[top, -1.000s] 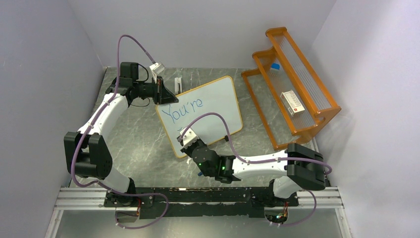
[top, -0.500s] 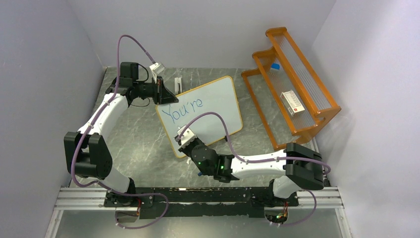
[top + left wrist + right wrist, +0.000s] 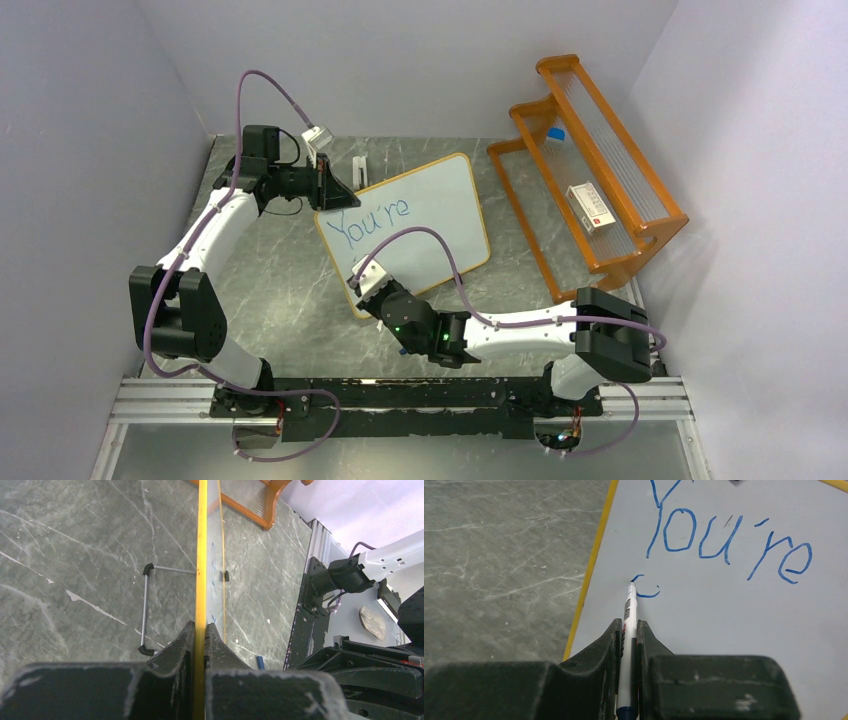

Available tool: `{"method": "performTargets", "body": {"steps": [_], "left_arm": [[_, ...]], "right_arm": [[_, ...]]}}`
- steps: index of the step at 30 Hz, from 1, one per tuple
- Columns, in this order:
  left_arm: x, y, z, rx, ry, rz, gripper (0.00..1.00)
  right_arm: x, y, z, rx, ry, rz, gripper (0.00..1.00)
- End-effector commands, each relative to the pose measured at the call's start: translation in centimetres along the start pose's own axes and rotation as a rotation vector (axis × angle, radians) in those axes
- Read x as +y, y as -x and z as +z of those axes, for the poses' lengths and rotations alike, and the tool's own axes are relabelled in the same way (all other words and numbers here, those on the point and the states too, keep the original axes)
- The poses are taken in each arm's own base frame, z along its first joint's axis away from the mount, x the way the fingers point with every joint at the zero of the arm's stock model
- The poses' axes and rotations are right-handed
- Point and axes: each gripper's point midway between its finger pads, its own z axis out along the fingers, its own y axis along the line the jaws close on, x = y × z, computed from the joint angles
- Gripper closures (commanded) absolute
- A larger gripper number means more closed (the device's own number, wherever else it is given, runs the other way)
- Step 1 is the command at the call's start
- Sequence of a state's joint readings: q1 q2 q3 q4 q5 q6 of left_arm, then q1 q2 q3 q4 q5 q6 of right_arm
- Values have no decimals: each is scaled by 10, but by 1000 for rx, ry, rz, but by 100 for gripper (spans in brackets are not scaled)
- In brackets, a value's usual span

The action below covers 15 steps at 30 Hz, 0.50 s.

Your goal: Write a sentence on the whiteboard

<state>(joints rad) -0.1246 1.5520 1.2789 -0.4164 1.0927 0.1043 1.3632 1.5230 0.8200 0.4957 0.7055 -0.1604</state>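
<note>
Clamping the whiteboard (image 3: pixel 445 195) frame, the left gripper (image 3: pixel 201 627) steadies it for writing; the right gripper (image 3: pixel 628 626) grips a marker (image 3: pixel 630 600), tip touching beneath "You're".

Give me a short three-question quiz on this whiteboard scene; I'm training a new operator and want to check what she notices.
1. True or false: the left gripper is clamped on the yellow edge of the whiteboard.
2. What does the right gripper hold? A) an eraser B) a blue marker C) nothing
3. Which word is written in full on the whiteboard?

Key: 1 true. 2 B. 3 "You're", with a short new stroke begun beneath it.
</note>
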Motion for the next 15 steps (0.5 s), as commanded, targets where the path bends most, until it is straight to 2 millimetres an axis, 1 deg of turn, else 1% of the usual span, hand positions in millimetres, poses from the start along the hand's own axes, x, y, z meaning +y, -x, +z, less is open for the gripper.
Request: {"method": "performTargets", "body": {"steps": [1,15], "left_arm": [[8,2,-7,-17,45,58,95],[9,1,-7,-15,46,55,95]], "right_arm": [[1,-3,0,23,2,12,100],[-3,-20,-9,66,9,7,100]]}}
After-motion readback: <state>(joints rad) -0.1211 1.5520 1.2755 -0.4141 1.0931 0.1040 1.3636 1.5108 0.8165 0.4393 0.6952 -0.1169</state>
